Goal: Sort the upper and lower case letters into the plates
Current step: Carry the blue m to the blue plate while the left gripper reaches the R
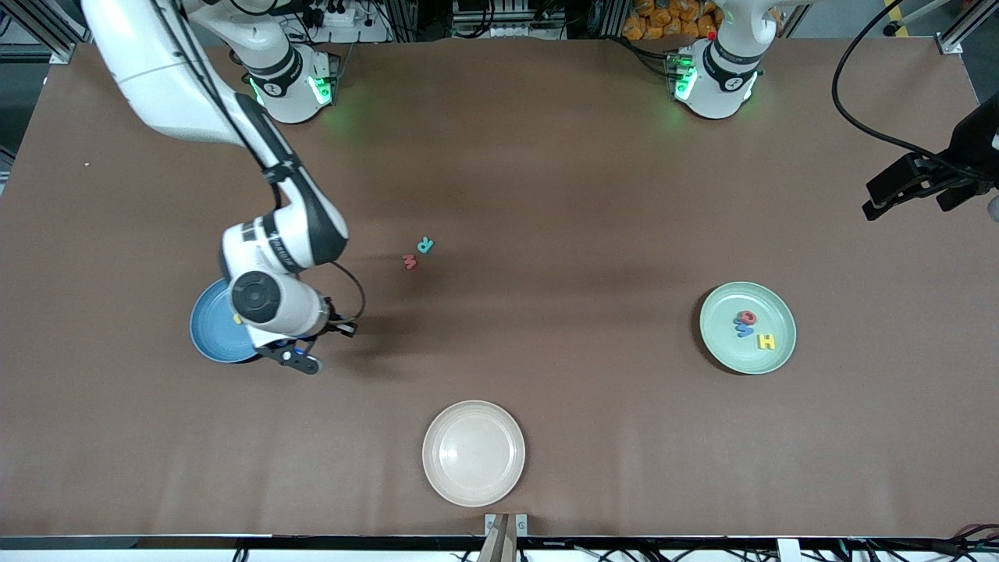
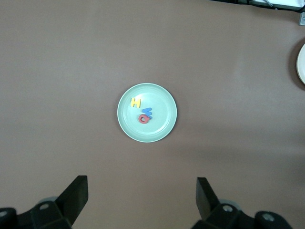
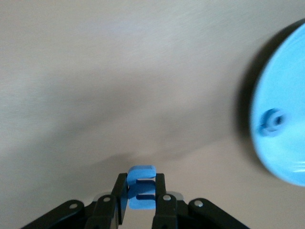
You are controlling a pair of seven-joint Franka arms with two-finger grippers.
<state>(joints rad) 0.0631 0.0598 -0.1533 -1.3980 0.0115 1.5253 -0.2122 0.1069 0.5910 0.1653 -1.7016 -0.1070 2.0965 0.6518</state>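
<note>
A small flat blue toy letter (image 3: pixel 141 187), pinched in the right gripper (image 3: pixel 141 200), hung beside the round blue plate (image 1: pixel 211 332), apparently mid-delivery; release over that plate seemed next. The left gripper (image 2: pixel 142 200) waited, jaws wide, above the mint-green plate (image 2: pixel 159 126).

Right pincer (image 3: pixel 141 202) clamped; left pincer (image 2: pixel 143 200) wide.

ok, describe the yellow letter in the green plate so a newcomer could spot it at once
Find the round pale mint green plate toward the left arm's end of the brown table. Three small flat toy letters lie in it. The yellow H-shaped letter is the one nearest the front camera, beside the blue letter and the red ring-shaped letter; it alone is yellow.
</note>
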